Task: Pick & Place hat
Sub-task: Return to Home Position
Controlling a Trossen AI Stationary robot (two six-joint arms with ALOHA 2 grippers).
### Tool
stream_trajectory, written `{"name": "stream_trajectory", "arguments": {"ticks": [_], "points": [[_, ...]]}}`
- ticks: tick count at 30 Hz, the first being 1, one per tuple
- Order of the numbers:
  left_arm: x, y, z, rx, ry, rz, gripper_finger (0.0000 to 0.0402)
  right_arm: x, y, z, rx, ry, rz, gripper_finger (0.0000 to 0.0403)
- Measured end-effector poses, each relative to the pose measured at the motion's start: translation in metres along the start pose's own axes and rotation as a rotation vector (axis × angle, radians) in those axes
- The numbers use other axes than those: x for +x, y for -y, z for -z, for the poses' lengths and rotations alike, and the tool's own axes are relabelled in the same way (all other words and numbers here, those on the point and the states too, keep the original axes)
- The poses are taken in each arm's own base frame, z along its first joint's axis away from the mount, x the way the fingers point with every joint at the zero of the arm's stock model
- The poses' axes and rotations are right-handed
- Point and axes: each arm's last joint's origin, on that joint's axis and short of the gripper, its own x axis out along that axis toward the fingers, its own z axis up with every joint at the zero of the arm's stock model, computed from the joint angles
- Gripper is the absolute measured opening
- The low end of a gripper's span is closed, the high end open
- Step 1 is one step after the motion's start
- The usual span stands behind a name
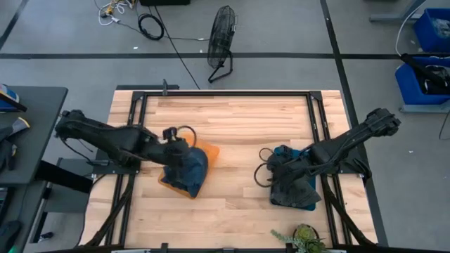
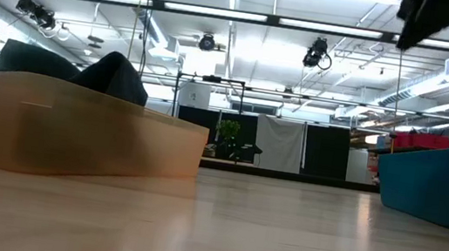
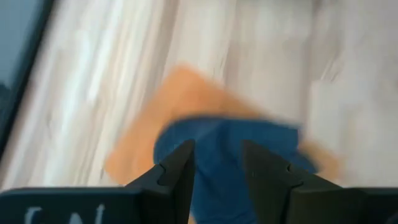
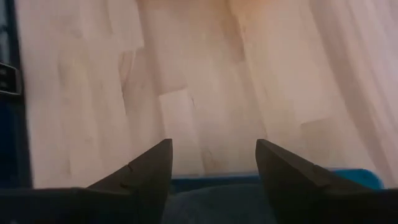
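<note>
High view: my left gripper (image 1: 181, 152) hangs over the blue cap (image 1: 190, 173) in the orange bin (image 1: 210, 151). The cap's long axis runs diagonally; brim direction unreadable. My right gripper (image 1: 271, 167) hangs over the blue bin (image 1: 310, 204), which contains a black cap (image 1: 289, 187).
Low view: bins well apart.
Left wrist view: fingers narrowly parted, empty.
Right wrist view: fingers wide, empty.

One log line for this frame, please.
left gripper: open, above blue cap in orange bin | right gripper: open, above blue bin | nothing held
</note>
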Motion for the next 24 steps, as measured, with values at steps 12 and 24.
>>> {"name": "stream_trajectory", "arguments": {"ticks": [12,24], "points": [[-0.119,-0.042,0.021,-0.106,0.401,-0.133,0.0127,-0.104,0.045,0.009,-0.042,0.308,0.035,0.0236],[-0.070,-0.066,0.116,-0.232,0.573,-0.178,0.0126,-0.081,0.090,0.073,-0.048,0.688,-0.072,0.0236]]}}
